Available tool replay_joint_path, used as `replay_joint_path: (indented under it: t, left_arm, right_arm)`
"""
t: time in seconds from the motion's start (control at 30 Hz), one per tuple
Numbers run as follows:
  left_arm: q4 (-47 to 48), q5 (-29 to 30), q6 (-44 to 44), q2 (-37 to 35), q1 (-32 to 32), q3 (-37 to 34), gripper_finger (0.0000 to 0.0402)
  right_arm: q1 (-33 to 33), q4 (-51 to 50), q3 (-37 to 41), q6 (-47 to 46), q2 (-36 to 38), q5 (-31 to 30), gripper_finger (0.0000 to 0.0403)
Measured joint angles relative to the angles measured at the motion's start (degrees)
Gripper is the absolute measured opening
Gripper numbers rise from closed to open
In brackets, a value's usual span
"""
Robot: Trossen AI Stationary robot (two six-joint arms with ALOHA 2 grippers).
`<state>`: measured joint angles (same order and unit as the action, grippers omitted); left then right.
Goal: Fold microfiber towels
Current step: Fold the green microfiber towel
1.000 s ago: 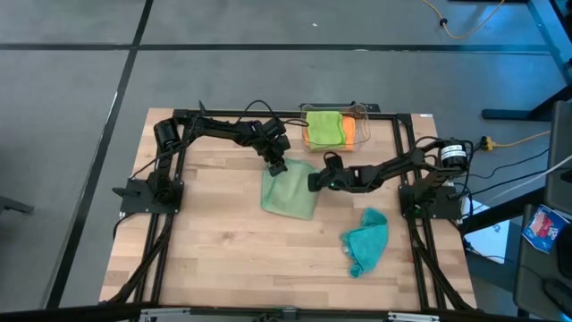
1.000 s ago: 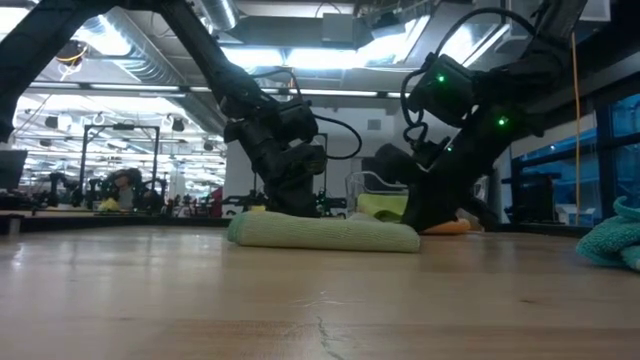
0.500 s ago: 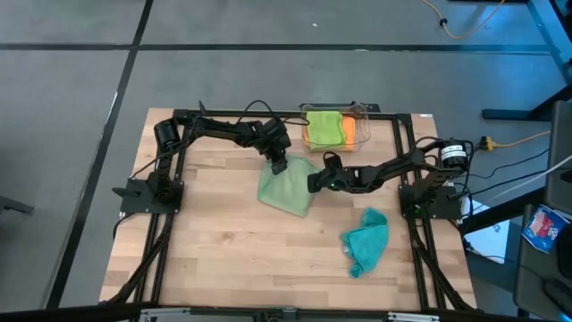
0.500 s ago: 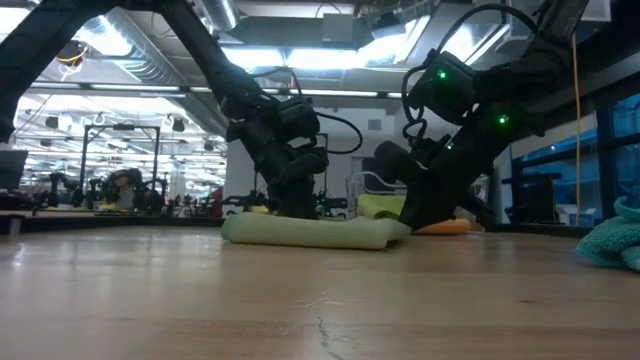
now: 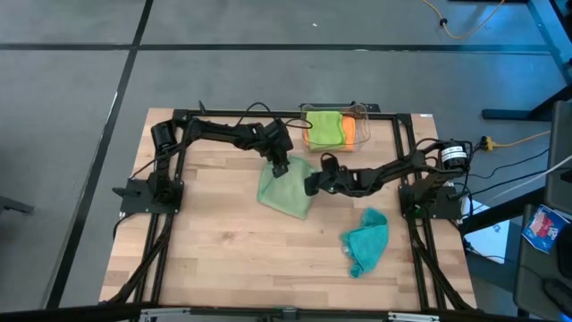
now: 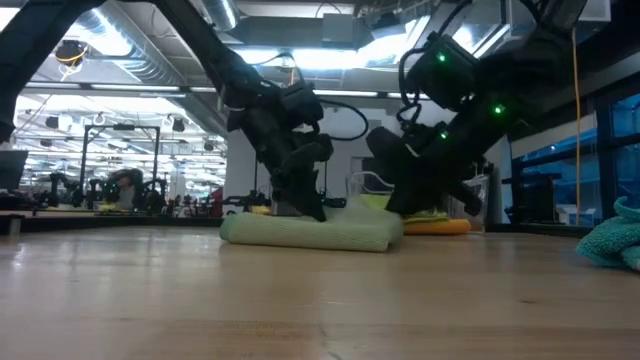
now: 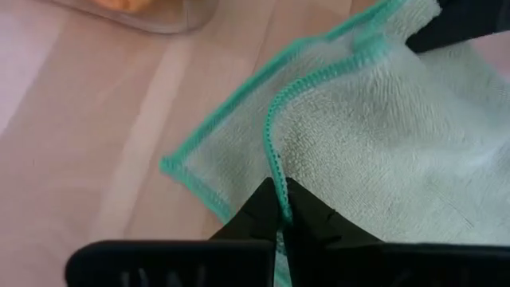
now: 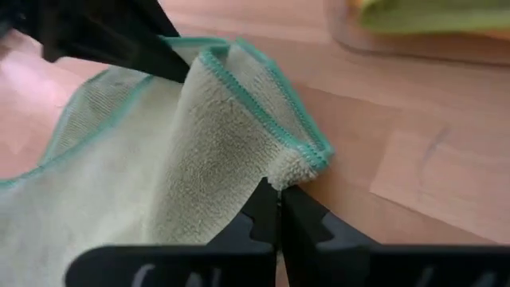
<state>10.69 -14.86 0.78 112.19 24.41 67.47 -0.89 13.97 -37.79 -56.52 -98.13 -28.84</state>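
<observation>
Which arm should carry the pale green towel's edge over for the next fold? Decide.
Either, likely both together: the left hand and right hand are each shut on the pale green towel, at its far edge.

The high view looked straight down from well above, taking in the whole table with floor around it. The low view sat at tabletop height, facing level across the wood into the room behind. Each wrist view looked forward, very close, past its own arm's fingers. All four shared the pale sage green towel, just toward 12 o'clock of the table's centre.
</observation>
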Motion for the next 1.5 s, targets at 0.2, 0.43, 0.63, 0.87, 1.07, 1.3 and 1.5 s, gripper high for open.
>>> replay_joint_path:
  t: [0.2,0.43,0.63,0.87,1.07,1.3,1.5]
  left_arm:
    - [1.4,3.2,0.0,-1.5,-1.7,0.1,0.0002]
    - [12.2,15.7,-2.3,-7.7,-4.7,0.1,0.0001]
    - [17.5,17.3,-5.2,-11.6,-7.5,0.1,0.0000]
    - [23.9,17.5,-8.2,-11.8,-10.0,0.1,0.0000]
    - [26.0,20.3,-9.7,-11.8,-13.6,0.1,0.0000]
    - [30.8,24.6,-12.5,-12.1,-18.3,0.1,0.0000]
    - [33.4,27.7,-16.4,-15.8,-22.9,0.1,0.0000]
  right_arm:
    - [0.1,0.0,-2.9,3.6,0.1,0.0,0.0004]
    - [1.1,-2.0,-5.7,6.0,0.1,0.0,0.0005]
    - [1.3,-3.3,-7.5,6.3,0.1,-0.6,0.0005]
    - [1.8,-3.4,-10.1,9.3,0.1,-1.1,0.0005]
    - [3.7,-3.5,-12.7,10.7,0.1,-0.2,0.0005]
    - [6.3,-4.2,-13.0,10.0,0.1,-0.1,0.0005]
    - [8.3,-4.5,-13.0,8.8,0.1,0.0,0.0005]
